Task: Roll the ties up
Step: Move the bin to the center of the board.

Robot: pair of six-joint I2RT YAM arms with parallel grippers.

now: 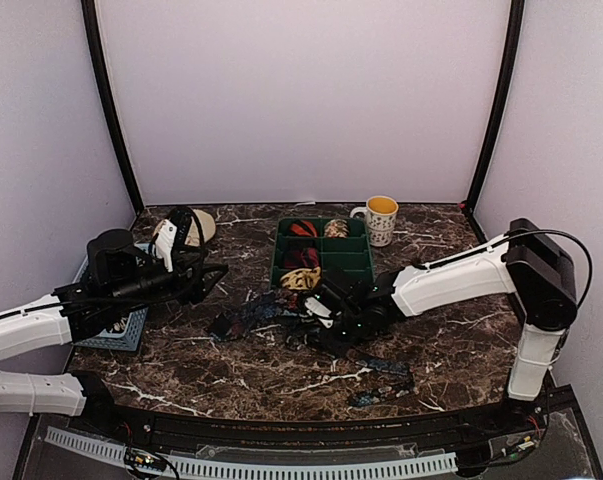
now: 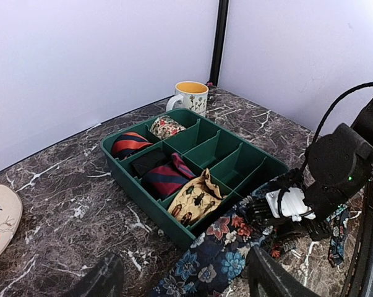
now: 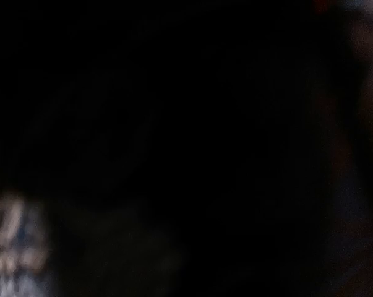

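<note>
My right gripper point(image 1: 326, 312) has its jaws pressed together, down low on the table. Its own camera is blacked out, so I cannot tell whether any cloth is pinched between them. My left gripper point(image 1: 209, 280) hangs above the left part of the table with its jaws spread and nothing between them.

Under the right gripper lies the unrolled tie point(image 2: 205, 260), soft dark navy fabric printed with red, blue and white flowers. It is flat and rumpled. Its long axis runs across the table from the left, passes beneath the right gripper, and trails off toward the near right corner.

Just beyond it sits a green tray point(image 2: 143, 195), rigid and rectangular, split into compartments by thin walls. Its left-hand cells and far right cell hold rolled ties: a red-and-black striped coil point(image 2: 129, 143), a tan flowered coil point(image 2: 166, 127), a second striped roll point(image 2: 167, 179) and a loose yellow-cream one printed with beetles point(image 2: 195, 201). A white mug point(image 2: 191, 97) with a yellow inside stands past the tray's far right corner. The table point(image 2: 62, 204) is dark marble with white veins.
</note>
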